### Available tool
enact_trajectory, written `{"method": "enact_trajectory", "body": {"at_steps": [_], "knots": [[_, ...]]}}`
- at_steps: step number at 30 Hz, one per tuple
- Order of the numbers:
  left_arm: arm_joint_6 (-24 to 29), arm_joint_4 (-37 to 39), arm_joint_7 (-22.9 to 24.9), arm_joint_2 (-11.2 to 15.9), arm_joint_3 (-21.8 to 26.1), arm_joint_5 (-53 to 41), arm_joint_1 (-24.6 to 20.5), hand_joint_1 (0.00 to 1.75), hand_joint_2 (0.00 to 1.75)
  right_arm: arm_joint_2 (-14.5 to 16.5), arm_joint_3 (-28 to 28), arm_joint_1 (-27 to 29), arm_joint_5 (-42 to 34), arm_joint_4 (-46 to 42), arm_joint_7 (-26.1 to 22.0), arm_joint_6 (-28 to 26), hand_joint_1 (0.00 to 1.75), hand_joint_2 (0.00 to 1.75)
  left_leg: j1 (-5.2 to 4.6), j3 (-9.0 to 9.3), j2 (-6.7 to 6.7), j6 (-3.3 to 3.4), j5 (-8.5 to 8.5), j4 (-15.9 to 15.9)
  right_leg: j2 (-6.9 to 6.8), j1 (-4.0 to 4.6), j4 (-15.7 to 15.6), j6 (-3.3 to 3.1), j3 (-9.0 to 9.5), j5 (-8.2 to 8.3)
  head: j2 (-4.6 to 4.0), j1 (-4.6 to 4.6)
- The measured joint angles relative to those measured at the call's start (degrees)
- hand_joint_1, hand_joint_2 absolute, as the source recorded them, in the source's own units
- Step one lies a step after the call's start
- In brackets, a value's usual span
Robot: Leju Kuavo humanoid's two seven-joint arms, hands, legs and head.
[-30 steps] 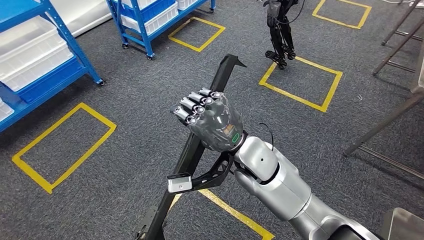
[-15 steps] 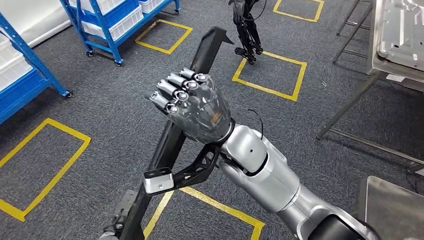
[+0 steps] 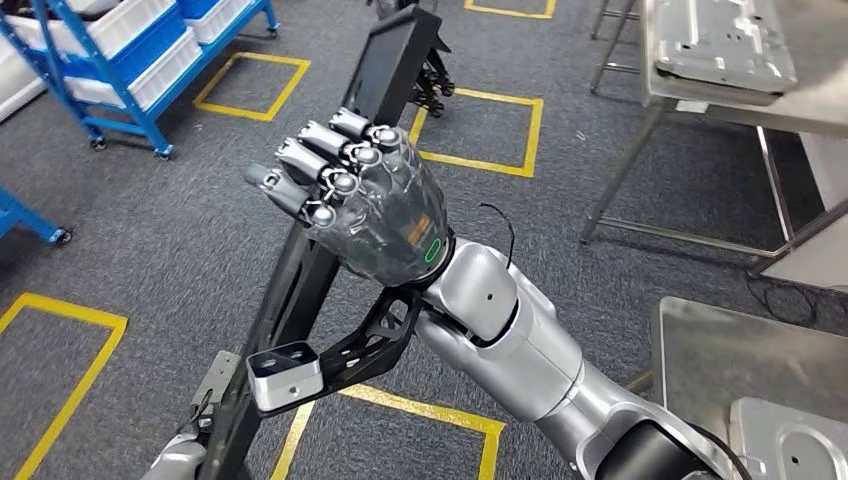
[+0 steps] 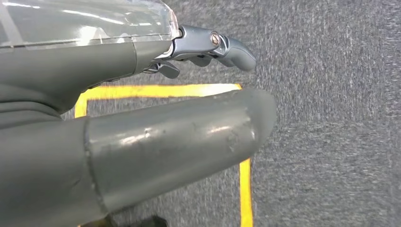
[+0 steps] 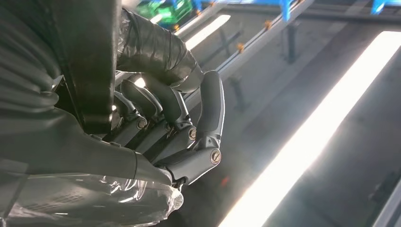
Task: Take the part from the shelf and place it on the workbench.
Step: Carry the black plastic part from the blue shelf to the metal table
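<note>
The view has swung toward the steel table (image 3: 720, 100); the right robot hand (image 3: 365, 205), raised, is still clasping the long black metal bar (image 3: 300, 280), with the table beyond. The left robot hand (image 4: 142, 118) is hanging, fingers loosely apart.

The floor (image 3: 180, 230) is dark grey carpet marked with yellow tape rectangles (image 3: 480, 130). A blue wheeled shelving rack (image 3: 120, 60) holding white bins (image 3: 110, 25) stands at the far left. A metal workbench (image 3: 720, 100) on thin legs stands at the far right and carries a grey metal panel (image 3: 720, 45). A second steel table (image 3: 730, 360) is at the near right. Long ceiling light strips (image 5: 307, 127) are lit overhead.
</note>
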Motion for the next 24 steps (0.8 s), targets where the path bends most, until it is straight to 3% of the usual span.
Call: {"method": "enact_trajectory", "body": {"at_steps": [2,3,5,7,9,11,13,15,17,18,20,22,24], "knots": [[0.0,0.0,0.0,0.6,0.0,0.0,0.2,0.0,0.0,0.3,0.0,0.1,0.0,0.0,0.0,0.0,1.75,1.75,0.06,-3.35,-0.87,-0.36,-1.98,6.5,1.55,-0.03,0.2,-0.07,-0.07,0.0,0.0,0.0],[0.0,0.0,0.0,0.8,0.0,0.0,0.3,0.0,0.0,0.3,0.0,0.1,0.0,0.0,0.0,0.0,1.75,1.75,0.15,-3.98,-0.97,-0.52,-1.43,7.3,2.35,-0.08,0.4,-0.01,-0.1,-0.05,0.0,0.01],[0.0,0.0,0.0,1.0,0.0,0.0,0.3,0.0,0.0,0.3,0.0,0.1,0.0,0.0,0.0,0.0,1.75,1.75,0.59,-2.13,-1.53,-0.85,2.51,2.3,3.91,-0.3,1.0,0.31,-0.16,-0.29,0.0,0.01],[0.0,0.0,0.0,1.2,0.0,0.0,0.3,0.0,0.0,0.4,0.0,0.1,0.0,0.0,-0.1,0.0,1.75,1.75,1.24,0.74,-4.11,-1.19,5.19,-4.4,5.34,-0.45,1.9,0.9,-0.72,-0.62,0.0,0.01],[0.0,0.0,0.0,1.4,0.0,0.0,0.3,0.0,0.0,0.6,0.0,0.2,0.0,-0.3,-0.2,-0.2,1.75,1.75,1.38,1.57,-5.83,-1.01,5.22,-6.6,6.65,-0.55,2.4,1.64,-1.64,-0.5,0.0,0.01],[0.0,-0.1,-0.2,1.5,0.0,0.3,0.3,0.0,0.0,0.7,-0.1,0.4,0.0,-0.7,-0.5,-0.4,1.75,1.75,1.29,1.52,-4.92,-0.27,5.53,-6.8,7.69,-0.68,2.2,2.39,-2.16,-0.1,0.0,0.01],[0.0,-0.3,-0.4,1.8,0.0,0.7,0.0,0.0,0.0,0.7,-0.5,0.8,-0.1,-1.4,-0.8,-0.5,1.75,1.75,1.35,1.61,-3.69,0.6,5.95,-7.3,5.7,-0.53,3.6,2.91,-2.95,-1.07,0.0,0.06],[-0.1,-0.6,-0.5,2.4,0.0,1.0,0.0,0.0,0.0,0.6,-1.0,1.1,-0.2,-2.1,-1.1,-0.6,1.75,1.75,1.11,1.7,-2.29,1.3,6.12,-7.6,2.03,-0.45,9.0,3.24,-5.39,-4.13,0.0,0.13],[-0.3,-0.7,-0.5,3.0,0.0,1.1,0.3,0.0,0.0,0.5,-1.5,1.8,-0.3,-2.6,-1.2,-0.6,1.75,1.75,0.73,1.69,-0.69,1.67,6.03,-7.6,0.5,-0.55,15.0,3.37,-8.25,-6.66,0.0,0.16],[-0.3,-0.7,-0.5,3.2,0.0,1.2,0.4,0.0,0.0,0.5,-1.7,2.2,-0.4,-2.7,-1.3,-0.6,1.75,1.75,0.59,1.7,0.09,1.74,5.96,-7.6,0.27,-0.54,16.1,3.3,-8.7,-6.64,0.0,0.15],[-0.5,-0.7,-0.4,3.4,0.0,1.4,0.4,0.0,0.0,0.3,-2.0,2.8,-0.5,-2.8,-1.3,-0.6,1.75,1.75,0.37,1.83,1.44,1.79,5.8,-7.5,-0.37,-0.34,12.3,2.85,-6.58,-3.99,0.0,0.16],[-0.8,-0.7,-0.1,3.1,0.0,1.6,0.6,0.0,0.0,0.2,-2.1,3.0,-0.8,-2.8,-1.3,-0.6,1.75,1.75,0.16,2.09,2.57,1.66,5.6,-7.6,-2.78,0.5,5.3,1.97,-2.8,-1.43,0.0,0.16],[-1.0,-0.7,0.4,2.6,0.0,1.7,1.1,0.0,0.0,0.2,-2.1,3.1,-1.1,-2.8,-1.3,-0.4,1.75,1.75,-0.03,2.34,3.7,1.3,5.46,-7.9,-4.19,1.31,1.7,1.24,-1.12,-0.9,0.0,0.15]]}}
